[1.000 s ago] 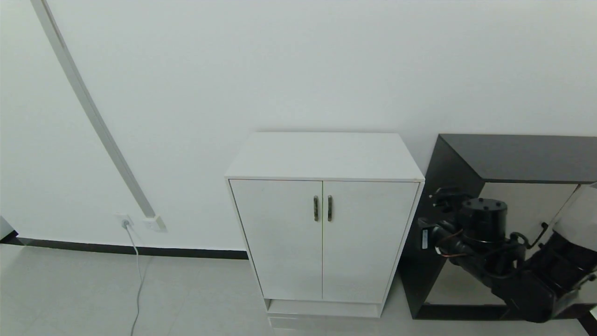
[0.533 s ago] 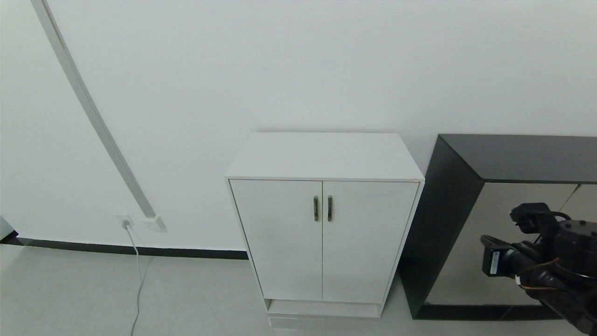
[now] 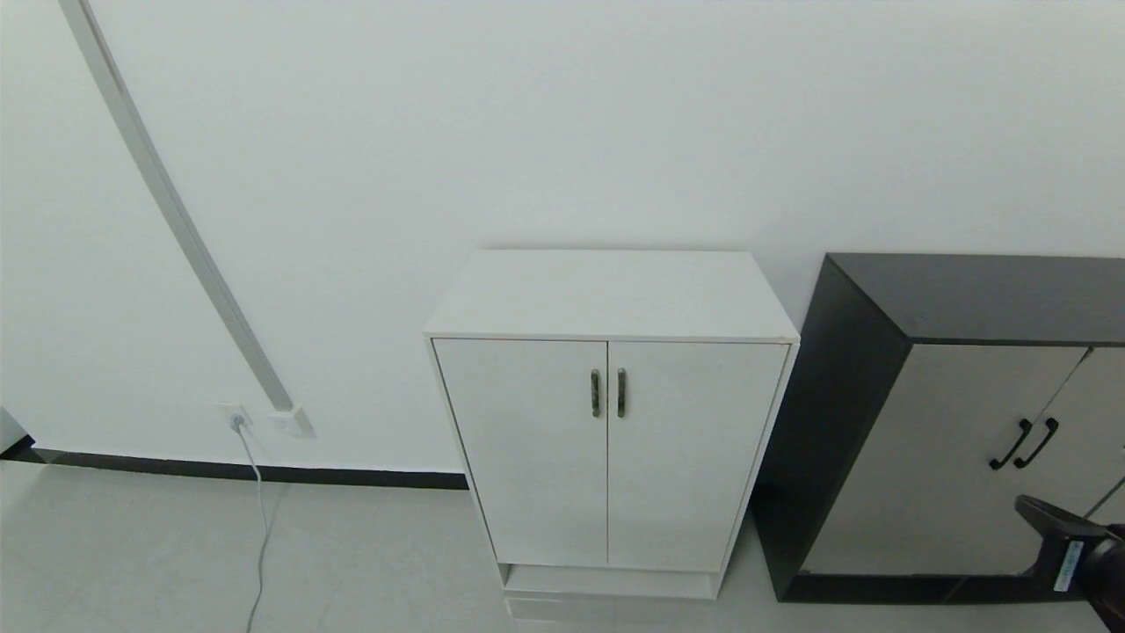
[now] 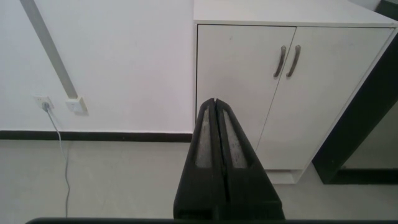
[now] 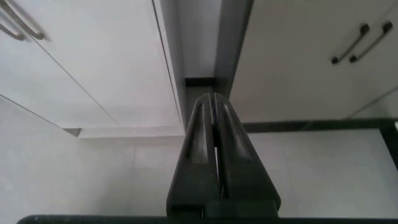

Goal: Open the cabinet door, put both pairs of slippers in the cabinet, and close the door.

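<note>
Leftmost in the head view, a grey cable duct (image 3: 198,251) runs slantwise down the white wall to a wall socket (image 3: 234,415), at about 9 o'clock from the white cabinet (image 3: 606,294). A pale cable (image 3: 260,527) hangs from the plug to the grey floor (image 3: 132,563), crossing the black skirting (image 3: 352,477).

The left gripper (image 4: 214,102) has its two fingers pressed flat together with nothing between them. In its wrist view it points toward the lower part of the white cabinet's left door (image 3: 527,448) and stands well apart from it.

The white cabinet stands against the wall on the floor. Both of its doors are shut, with the left door and right door (image 3: 685,448) meeting at a thin middle seam. Two slim dark handles (image 3: 596,392) stand upright just beside each other, one on each side of that seam, near the top of the doors.

At 3 o'clock from it, just beside it with a narrow gap between them, stands a black cabinet (image 3: 835,422). This one has grey doors (image 3: 932,457), also shut, and a pair of black handles (image 3: 1011,444).

The right gripper (image 5: 214,98) is low, at about 4 o'clock from the white cabinet and in front of the black cabinet's grey doors. Its fingers are closed on each other and hold nothing. In its wrist view the tip points at the gap between the two cabinets, near the floor.
</note>
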{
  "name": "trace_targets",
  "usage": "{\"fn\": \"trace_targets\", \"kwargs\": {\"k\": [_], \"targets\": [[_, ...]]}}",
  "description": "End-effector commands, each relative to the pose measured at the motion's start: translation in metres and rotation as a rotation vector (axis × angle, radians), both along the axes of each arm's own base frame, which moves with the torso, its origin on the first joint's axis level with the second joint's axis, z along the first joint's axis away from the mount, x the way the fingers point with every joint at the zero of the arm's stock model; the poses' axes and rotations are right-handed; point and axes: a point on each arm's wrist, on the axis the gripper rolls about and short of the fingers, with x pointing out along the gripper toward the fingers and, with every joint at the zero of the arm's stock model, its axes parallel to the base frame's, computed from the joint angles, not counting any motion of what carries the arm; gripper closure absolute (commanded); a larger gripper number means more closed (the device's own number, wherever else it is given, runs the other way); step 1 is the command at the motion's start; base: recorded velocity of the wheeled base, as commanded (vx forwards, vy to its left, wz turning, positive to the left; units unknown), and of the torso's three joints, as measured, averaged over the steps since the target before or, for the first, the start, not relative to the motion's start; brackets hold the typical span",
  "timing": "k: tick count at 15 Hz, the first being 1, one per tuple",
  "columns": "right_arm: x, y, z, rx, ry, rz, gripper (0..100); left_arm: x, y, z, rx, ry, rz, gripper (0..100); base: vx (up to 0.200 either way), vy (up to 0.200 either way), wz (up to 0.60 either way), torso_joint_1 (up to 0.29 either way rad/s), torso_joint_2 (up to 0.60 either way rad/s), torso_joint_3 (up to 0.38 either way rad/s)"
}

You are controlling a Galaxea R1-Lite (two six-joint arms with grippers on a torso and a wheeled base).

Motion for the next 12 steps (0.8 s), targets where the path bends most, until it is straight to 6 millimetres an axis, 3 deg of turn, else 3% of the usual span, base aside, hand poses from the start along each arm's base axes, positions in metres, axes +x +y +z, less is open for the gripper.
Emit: {"fn": "trace_targets", "kwargs": {"k": [1, 6, 10, 12], "targets": [[-0.037, -0.009, 0.011, 0.028, -0.053, 0.002, 100, 0.000, 0.000, 0.000, -0.001, 0.001, 0.001, 100, 0.000, 0.000, 0.00, 0.000, 0.00, 0.000], [-0.103, -0.008, -0.009, 0.049, 0.033, 0.069, 100, 0.000, 0.000, 0.000, -0.001, 0.001, 0.000, 100, 0.000, 0.000, 0.00, 0.000, 0.00, 0.000], [-0.137, -0.007, -0.029, 0.048, 0.037, 0.124, 100, 0.000, 0.000, 0.000, -0.001, 0.001, 0.001, 100, 0.000, 0.000, 0.00, 0.000, 0.00, 0.000], [-0.141, -0.007, -0.027, 0.046, 0.005, 0.133, 100, 0.000, 0.000, 0.000, -0.001, 0.001, 0.001, 100, 0.000, 0.000, 0.00, 0.000, 0.00, 0.000]]}}
